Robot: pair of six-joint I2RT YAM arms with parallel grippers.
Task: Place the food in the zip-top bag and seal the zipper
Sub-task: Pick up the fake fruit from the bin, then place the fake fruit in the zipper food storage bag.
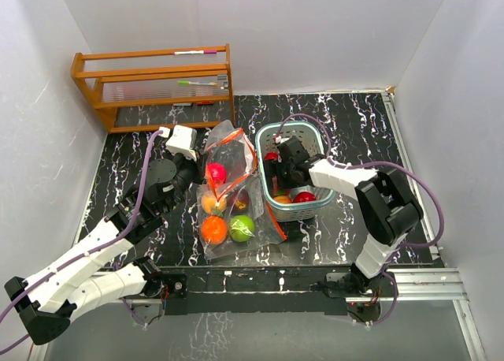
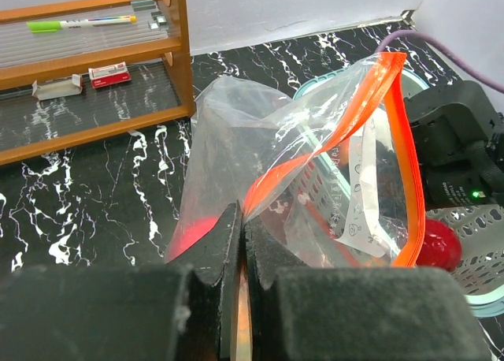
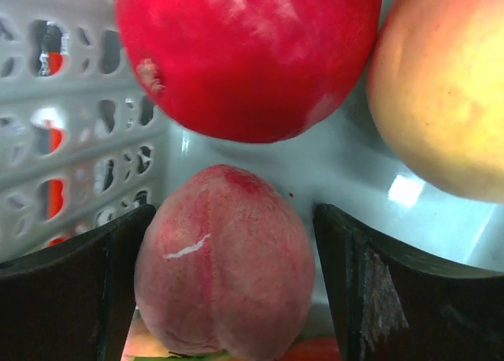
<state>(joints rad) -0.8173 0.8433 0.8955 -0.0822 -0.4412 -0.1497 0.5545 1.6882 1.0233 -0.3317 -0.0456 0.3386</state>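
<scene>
The clear zip-top bag [image 1: 228, 195] with its orange zipper strip [image 2: 331, 124] lies mid-table. It holds several pieces of the food, among them a pink-red one [image 1: 216, 173], an orange one [image 1: 213, 229] and a green one [image 1: 242, 228]. My left gripper [image 2: 240, 227] is shut on the bag's orange edge and holds the mouth up. My right gripper [image 3: 235, 219] is down in the pale-blue basket [image 1: 315, 211], open, its fingers on either side of a pink fruit [image 3: 224, 274]. A red fruit [image 3: 252, 53] and a yellow-orange fruit [image 3: 441, 93] lie just beyond it.
A wooden rack [image 1: 153, 85] with pens stands at the back left. White walls close in the black marbled table on three sides. The basket wall [image 3: 71, 140] is close to my right gripper's left finger. The bag's open mouth faces the basket.
</scene>
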